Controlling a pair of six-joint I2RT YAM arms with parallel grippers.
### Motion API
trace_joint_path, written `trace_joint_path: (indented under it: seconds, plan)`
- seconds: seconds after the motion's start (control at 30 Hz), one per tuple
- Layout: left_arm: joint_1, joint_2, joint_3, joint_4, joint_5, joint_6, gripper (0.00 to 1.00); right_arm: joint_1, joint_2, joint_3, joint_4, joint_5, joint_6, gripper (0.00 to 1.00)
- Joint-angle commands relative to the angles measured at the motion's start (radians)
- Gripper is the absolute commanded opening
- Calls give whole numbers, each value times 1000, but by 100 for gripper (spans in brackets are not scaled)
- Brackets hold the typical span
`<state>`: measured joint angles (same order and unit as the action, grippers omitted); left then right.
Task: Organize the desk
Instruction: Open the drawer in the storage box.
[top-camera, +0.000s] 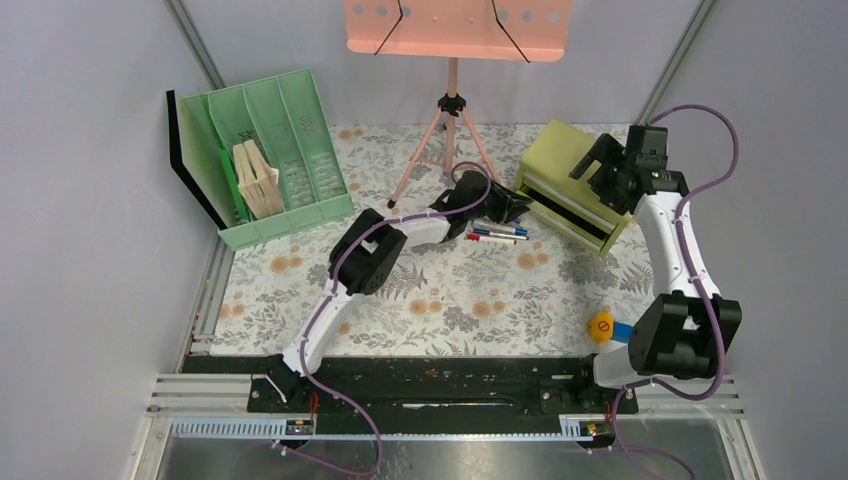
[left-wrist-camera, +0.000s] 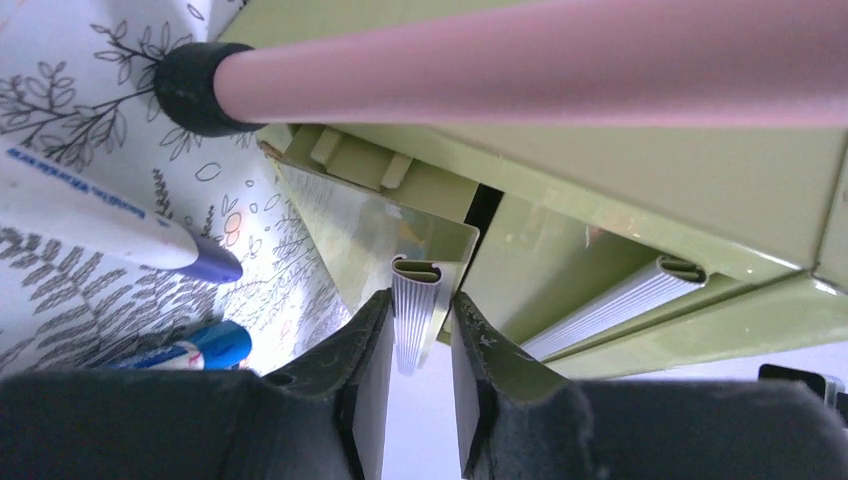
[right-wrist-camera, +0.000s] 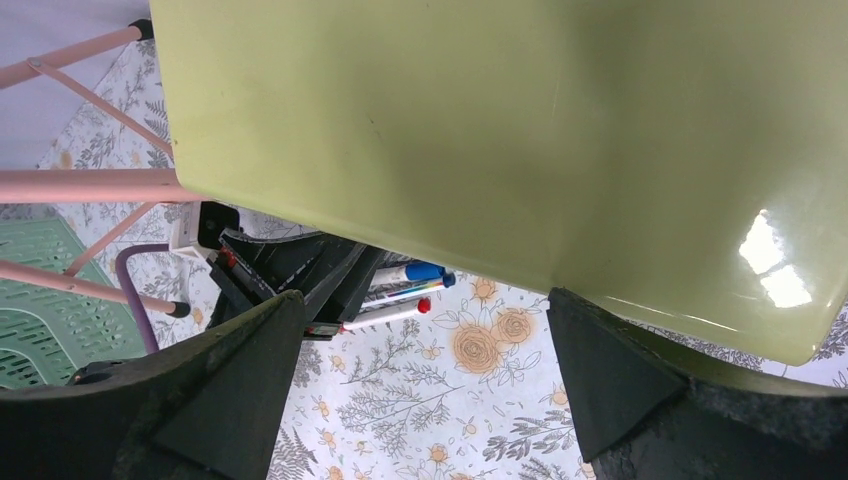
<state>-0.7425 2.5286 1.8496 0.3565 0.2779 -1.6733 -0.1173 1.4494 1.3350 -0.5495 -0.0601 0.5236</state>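
Squarely between the left jaws runs the drawer handle (left-wrist-camera: 415, 315), lengthwise along them; whether they clench it cannot be told. Above, the right jaws gape, released, over the green drawer box (top-camera: 560, 160) at the far right of the floral tabletop (top-camera: 450, 290).

The overhead view looks steeply down from above and behind the arms. Their bases sit at the bottom of the frame and the whole tabletop (top-camera: 450, 300) fills the middle, seen from far off.

The left wrist view sits low and very near. It faces along the left gripper (left-wrist-camera: 420, 300) at the front of the drawer box (left-wrist-camera: 650, 170), with the drawer handle (left-wrist-camera: 418, 320) framed between the fingers.

The right wrist view looks down past the right gripper (right-wrist-camera: 422, 298) onto the box's top, which fills most of the frame at close range.

All three views share the box, the pens (top-camera: 497, 235) and the pink stand legs (left-wrist-camera: 550, 60). The right wrist view also catches the left gripper at lower left.
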Motion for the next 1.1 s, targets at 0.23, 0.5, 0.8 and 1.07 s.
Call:
trace_joint_path:
  seconds: [0.23, 0.5, 0.8, 1.07]
  plan:
    - [18, -137, -127, -18, 36, 99, 0, -4, -18, -22, -3, -37, -17, 99]
    - [18, -180, -245, 34, 54, 86, 0, -4, -24, -24, -4, -49, -17, 99]
    - [23, -203, -268, 8, 73, 114, 10, -4, -38, -34, -4, -56, -19, 99]
    - [37, -258, -291, -44, 109, 152, 50, -4, -52, -54, 24, -109, -9, 99]
